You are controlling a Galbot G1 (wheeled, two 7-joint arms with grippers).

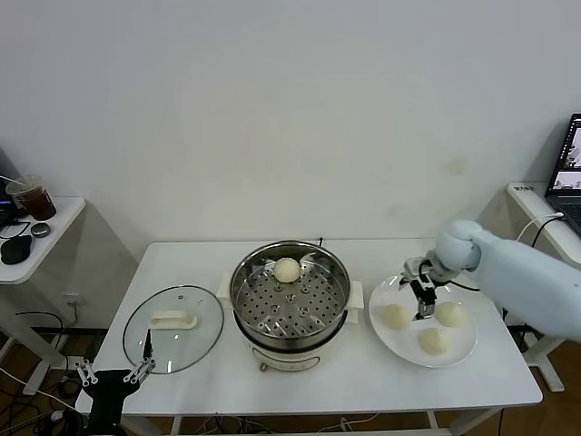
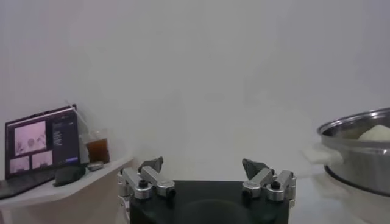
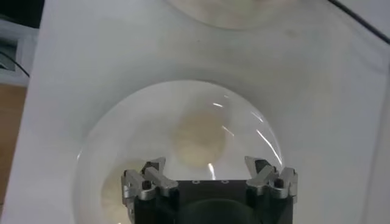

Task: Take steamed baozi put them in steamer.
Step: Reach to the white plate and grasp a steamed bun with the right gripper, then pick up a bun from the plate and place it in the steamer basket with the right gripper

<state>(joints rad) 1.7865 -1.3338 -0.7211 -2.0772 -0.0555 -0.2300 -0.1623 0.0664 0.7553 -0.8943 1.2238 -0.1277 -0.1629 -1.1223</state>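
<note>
The right gripper (image 1: 423, 300) hangs over the white plate (image 1: 458, 351) near the table's right edge, its fingers spread wide with nothing between them. It points down into the space among the buns, so my guess is it is lining up for the next pick. From its own wrist camera the two fingertips (image 3: 154, 169) stand well apart, and one baozi (image 3: 198, 137) lies on the plate beyond them, not yet straddled.

Three steamed baozi lie on that plate: one (image 1: 395, 315) on the side toward the steamer, one (image 1: 450, 313) toward the right edge, and one (image 1: 432, 340) nearer the front edge. They sit close together but apart from one another, which leaves room for a finger to slip down on either side.

The steamer (image 1: 290, 295) stands in the middle of the table, uncovered, with a fourth baozi (image 1: 287, 269) already on its perforated tray, toward the back. Much of the tray is bare, so there looks to be space for the rest.

The glass lid (image 1: 172, 327) lies flat near the table's left front corner, out of the way of the reach.

The left gripper (image 1: 113, 371) waits off that same front left corner, its fingers parted and holding nothing.
</note>
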